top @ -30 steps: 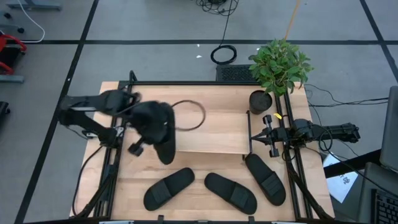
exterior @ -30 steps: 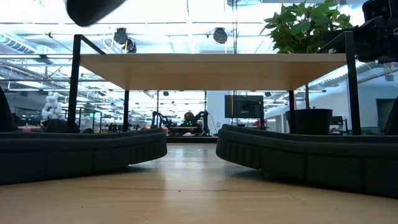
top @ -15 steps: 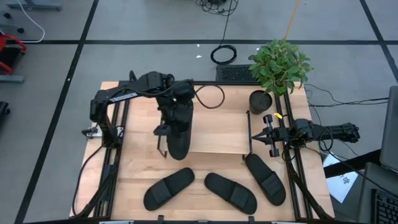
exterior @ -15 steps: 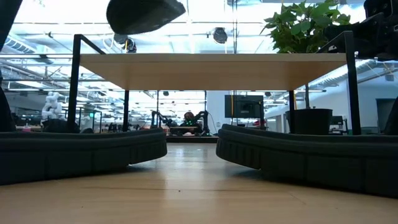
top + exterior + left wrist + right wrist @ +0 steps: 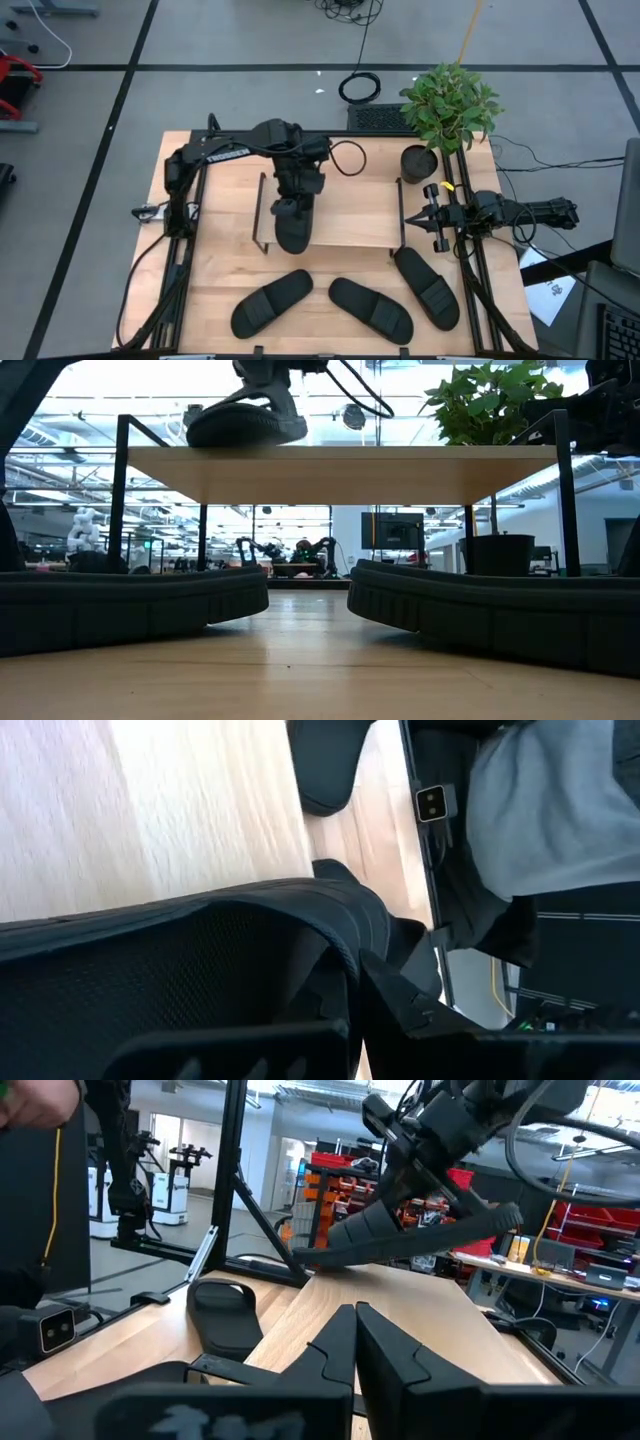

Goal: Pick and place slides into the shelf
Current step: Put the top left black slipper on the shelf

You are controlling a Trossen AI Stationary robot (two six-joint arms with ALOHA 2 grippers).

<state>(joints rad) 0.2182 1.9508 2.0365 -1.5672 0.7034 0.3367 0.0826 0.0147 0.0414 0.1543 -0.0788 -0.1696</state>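
A black slide (image 5: 292, 230) hangs over the left part of the shelf (image 5: 350, 215), whose wood plank top (image 5: 340, 460) rests on thin black wire frames. My left gripper (image 5: 294, 203) is shut on it. In the low view the slide (image 5: 245, 426) sits right at the plank's top; I cannot tell whether it touches. Three more slides lie sole-down on the table in front of the shelf (image 5: 272, 302) (image 5: 371, 309) (image 5: 425, 287). My right gripper (image 5: 412, 219) waits shut at the shelf's right end. My left gripper holds the slide near its far end (image 5: 470, 1215), coming from above and slanting down toward the table's near side. The gripper's own body hides the exact place of contact. The slide lies along the near-far line, tilted, with its near end (image 5: 315, 1255) lowest, close over the plank.
A potted plant (image 5: 450, 105) and a dark pot (image 5: 420, 160) stand at the table's far right corner. A cable loop (image 5: 345, 157) lies behind the shelf. Black frame rails run along both table sides. The plank's middle and right part is bare.
My left gripper has swung from the table's left side toward the right, over the shelf, and has come down while rolling. The slide went with it: it now points near-far and has sunk from well above the plank to just at its top.
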